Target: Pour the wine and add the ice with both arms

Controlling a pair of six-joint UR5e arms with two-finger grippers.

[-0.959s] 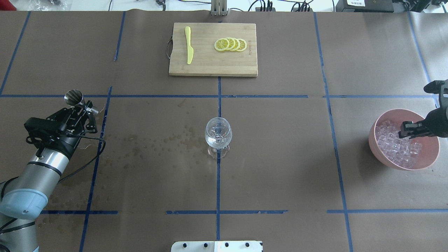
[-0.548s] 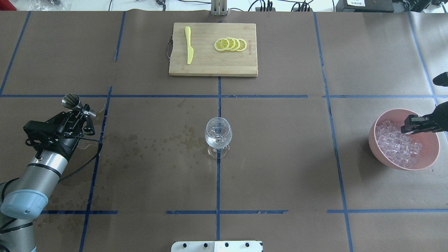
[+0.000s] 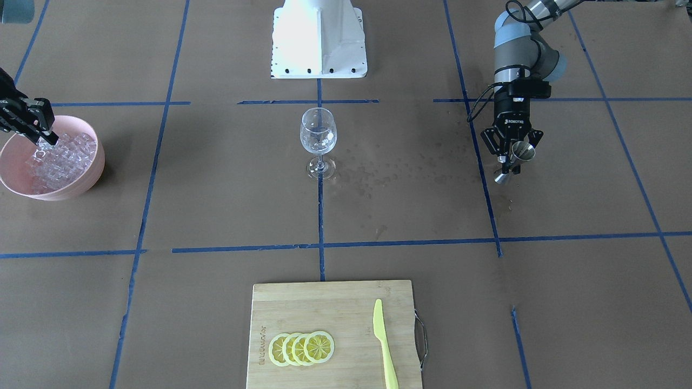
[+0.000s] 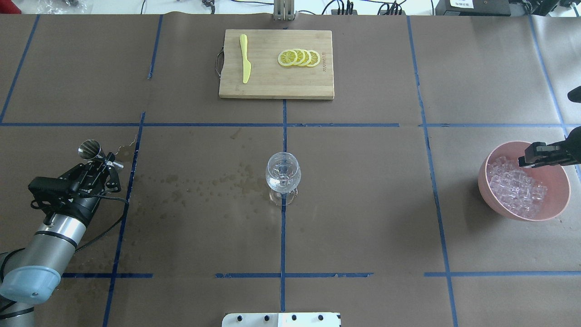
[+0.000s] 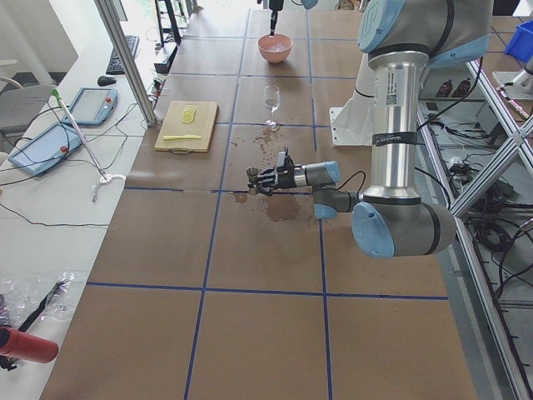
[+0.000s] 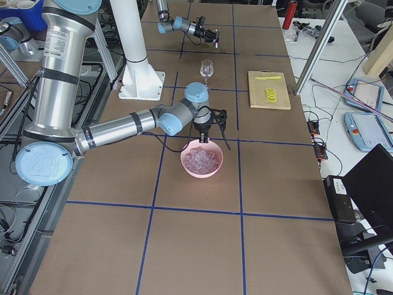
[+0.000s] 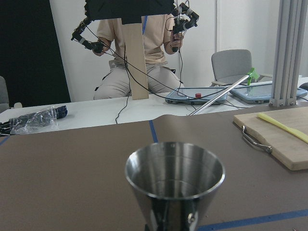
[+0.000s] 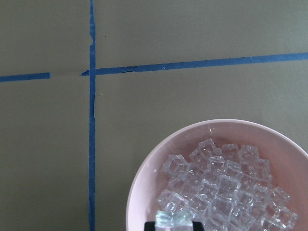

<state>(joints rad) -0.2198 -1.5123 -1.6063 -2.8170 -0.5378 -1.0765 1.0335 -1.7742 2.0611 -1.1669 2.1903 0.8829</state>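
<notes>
The ice (image 4: 517,190) lies heaped in the pink bowl (image 4: 556,181) on the robot's right. The right gripper (image 4: 523,161) hangs over it, pinching one cube (image 8: 173,219). Far across, the left gripper (image 4: 109,164) clamps a steel jigger (image 4: 89,149), well apart from the wine glass (image 4: 283,175).

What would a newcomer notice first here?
The wine glass stands alone at the centre of the table. At the robot's right end, the right gripper pinches an ice cube over the pink bowl, which is heaped with ice. At the opposite end, the left gripper holds a steel jigger.
</notes>
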